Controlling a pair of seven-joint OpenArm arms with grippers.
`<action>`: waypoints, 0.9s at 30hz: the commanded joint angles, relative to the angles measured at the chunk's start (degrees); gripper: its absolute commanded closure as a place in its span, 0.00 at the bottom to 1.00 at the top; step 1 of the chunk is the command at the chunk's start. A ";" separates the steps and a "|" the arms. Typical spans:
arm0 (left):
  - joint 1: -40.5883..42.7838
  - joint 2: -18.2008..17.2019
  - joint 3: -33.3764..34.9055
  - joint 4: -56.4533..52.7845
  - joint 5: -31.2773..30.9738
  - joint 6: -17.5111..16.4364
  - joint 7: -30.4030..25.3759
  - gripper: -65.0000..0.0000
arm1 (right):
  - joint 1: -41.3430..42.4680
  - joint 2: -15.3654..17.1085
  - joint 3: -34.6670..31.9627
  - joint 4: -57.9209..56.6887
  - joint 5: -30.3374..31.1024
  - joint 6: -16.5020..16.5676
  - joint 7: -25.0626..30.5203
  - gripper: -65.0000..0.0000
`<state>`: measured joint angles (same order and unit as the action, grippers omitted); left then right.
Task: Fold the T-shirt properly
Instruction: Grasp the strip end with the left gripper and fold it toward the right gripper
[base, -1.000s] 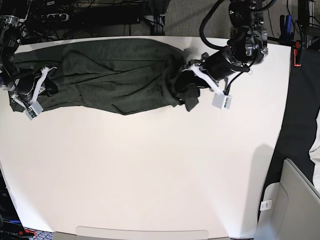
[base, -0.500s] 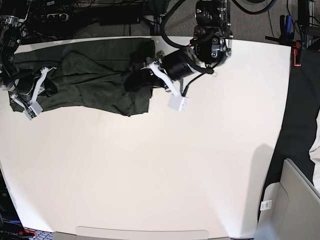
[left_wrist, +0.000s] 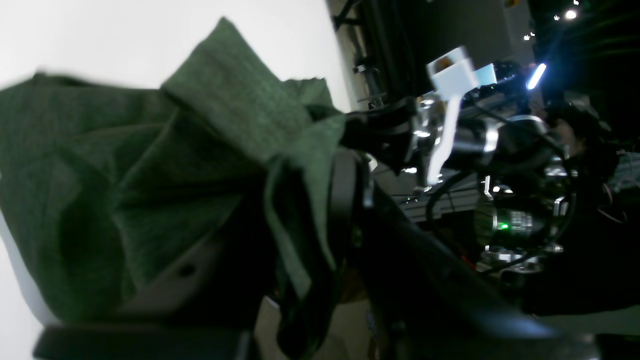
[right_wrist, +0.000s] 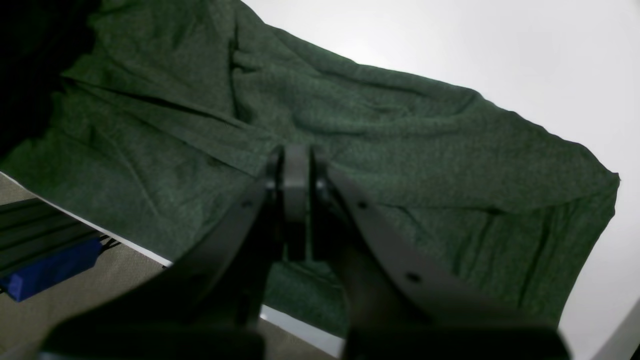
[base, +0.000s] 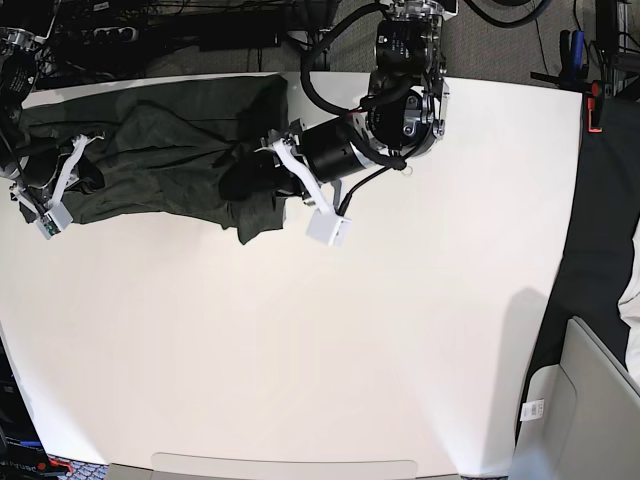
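Since a moment ago the free end of the dark olive-green knit T-shirt (base: 170, 150) has travelled further across itself — carried by the left hand (base: 240, 178), clamped on a bunched fold. The shirt lies along the far edge of the white worktop (base: 330, 340). The right hand (base: 88, 177) is closed, empty above the cloth at the other end. To fold well, I judge the carried edge should land square on the other end — laid flat, then released.

T-shirt (base: 170, 150) folds over left tool (base: 245, 178) tips; right tool (base: 85, 178) tips in plain view above it
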<state>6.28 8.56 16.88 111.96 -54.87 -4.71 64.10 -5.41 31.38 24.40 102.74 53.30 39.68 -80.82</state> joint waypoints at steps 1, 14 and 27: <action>-0.53 0.44 0.39 0.70 -1.88 -0.61 -0.40 0.94 | 0.44 1.28 0.96 0.95 0.81 0.32 0.82 0.99; -4.22 0.44 5.49 -1.15 -1.79 -8.52 0.21 0.88 | 0.44 1.20 1.31 0.95 0.81 0.32 0.82 0.99; -4.66 0.44 6.72 -2.56 -1.88 -8.52 0.30 0.67 | 0.44 1.02 1.31 0.95 0.90 0.32 0.82 0.99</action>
<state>2.37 8.40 23.53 108.53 -55.27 -12.49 64.90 -5.56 31.31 25.12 102.74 53.28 39.68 -80.79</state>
